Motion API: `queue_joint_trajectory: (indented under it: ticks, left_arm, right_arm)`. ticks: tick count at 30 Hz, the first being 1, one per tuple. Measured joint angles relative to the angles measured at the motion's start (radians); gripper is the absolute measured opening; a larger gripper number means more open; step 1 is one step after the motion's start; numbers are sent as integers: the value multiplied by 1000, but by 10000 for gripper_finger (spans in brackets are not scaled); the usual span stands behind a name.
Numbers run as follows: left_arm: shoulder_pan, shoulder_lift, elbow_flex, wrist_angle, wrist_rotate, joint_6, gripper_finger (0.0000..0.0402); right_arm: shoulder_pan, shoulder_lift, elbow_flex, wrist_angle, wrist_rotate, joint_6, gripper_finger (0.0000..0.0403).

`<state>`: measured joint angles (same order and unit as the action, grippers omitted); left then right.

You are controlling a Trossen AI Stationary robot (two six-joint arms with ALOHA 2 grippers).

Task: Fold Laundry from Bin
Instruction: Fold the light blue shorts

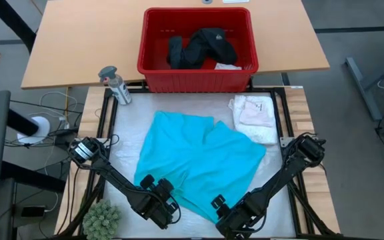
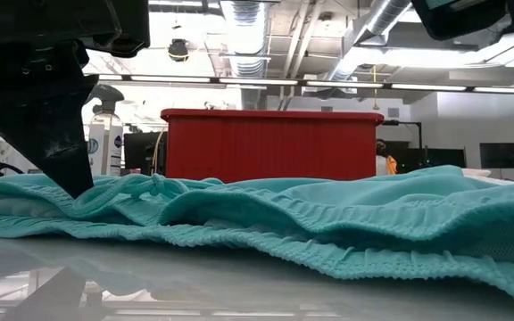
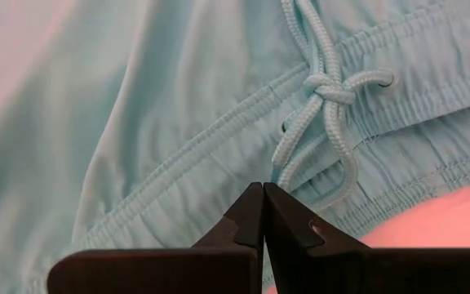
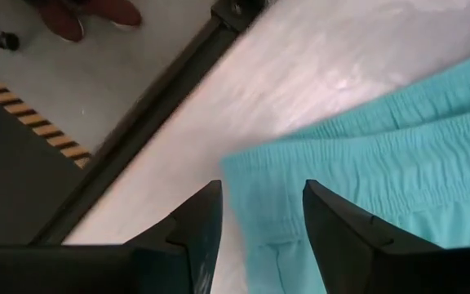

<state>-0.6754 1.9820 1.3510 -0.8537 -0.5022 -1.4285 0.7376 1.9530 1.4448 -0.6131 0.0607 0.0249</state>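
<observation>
On the desk's (image 1: pixel 132 107) left edge stands a grey-capped spray bottle (image 1: pixel 115 85), and nearer the front corner sits a spiky green ball (image 1: pixel 103 217). Just right of that, the left tool (image 1: pixel 160 197) rests at the near-left edge of the turquoise garment (image 1: pixel 199 160), its fingers pressed together with no gap; the left wrist view shows them closed right above the elastic waistband, just short of the knotted drawstring (image 3: pixel 325 90), and I cannot tell whether any cloth is caught between them. The turquoise piece, shorts by the look of the waistband and cord, lies spread flat across the middle of the pale work surface, rumpled along its near hem as the low view shows. Behind it, on the wooden top at the far side, sits the red bin (image 1: pixel 197 72), with black clothing (image 1: pixel 199 47) heaped inside and a bit of pale fabric (image 1: pixel 227 65) in its near-right corner. The right tool (image 1: pixel 232 212) sits at the near-right corner of the shorts, its fingers apart and straddling the corner of the waistband without gripping it. Farther right, beside the bin's front corner, a flat stack of folded white and pale pinkish cloths lies on the surface, touching the turquoise cloth's far-right edge.
</observation>
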Motion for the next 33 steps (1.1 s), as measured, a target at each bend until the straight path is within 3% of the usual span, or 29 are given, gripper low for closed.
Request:
queue_joint_trajectory:
  ticks: [16, 20, 26, 33]
  left_arm:
    - [-1, 0, 0, 0, 13, -16, 0]
    - [-1, 0, 0, 0, 10, -16, 0]
    - [-1, 0, 0, 0, 8, -16, 0]
    - [-1, 0, 0, 0, 16, -16, 0]
  right_arm:
    - [-6, 0, -79, 37, 18, 27, 162]
    - [-6, 0, -83, 38, 22, 38, 124]
    - [-6, 0, -83, 38, 21, 57, 22]
    - [15, 0, -56, 23, 26, 106, 15]
